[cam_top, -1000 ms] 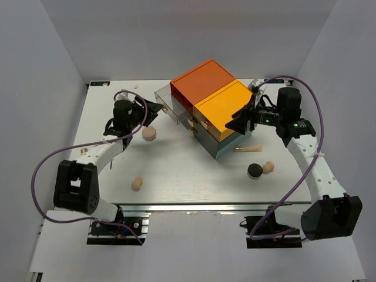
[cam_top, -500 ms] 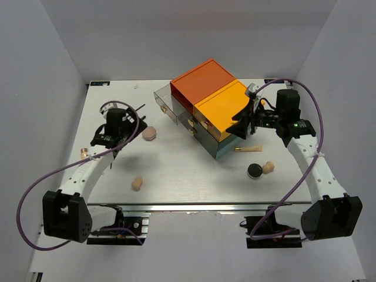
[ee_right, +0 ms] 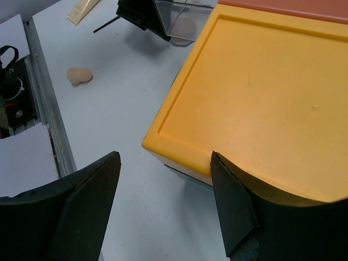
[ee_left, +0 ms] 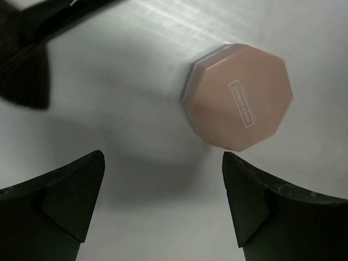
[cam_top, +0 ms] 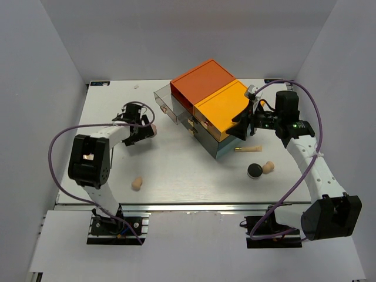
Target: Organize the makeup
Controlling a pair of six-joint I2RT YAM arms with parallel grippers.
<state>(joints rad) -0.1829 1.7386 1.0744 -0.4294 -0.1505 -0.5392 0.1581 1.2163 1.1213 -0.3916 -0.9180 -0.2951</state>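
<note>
Hovering wide on both sides, nothing held

Left claw point(ee_left: 163, 204) is released, its two dark fingers point(ee_left: 60, 206) set far apart with nothing between them. Just ahead of the fingertips, on the side of the finger at the wrist view's right, a pink octagonal compact point(ee_left: 239, 103) lies flat on the white table point(ee_left: 125, 109), clear of both fingers. Ahead on the claw's other side lies a black brush point(ee_left: 24, 70), bristles fanned, its handle running off the top edge.

Right claw point(ee_right: 163, 212) is likewise released and grips nothing. The near corner of the yellow lid point(ee_right: 255, 92) of the drawer box point(cam_top: 202, 82) shows between its fingers; whether either finger touches the lid cannot be told. Beyond that corner a clear drawer point(ee_right: 182, 16) stands out from the box, and out past the finger at that view's left a beige sponge point(ee_right: 80, 76) rests on the table.

From above, a gold-tipped tube point(cam_top: 248, 149) lies near the right claw, on its side toward the arm bases. A round black compact point(cam_top: 254, 170), just beside a second beige sponge point(cam_top: 268, 167), lies farther the same way.
</note>
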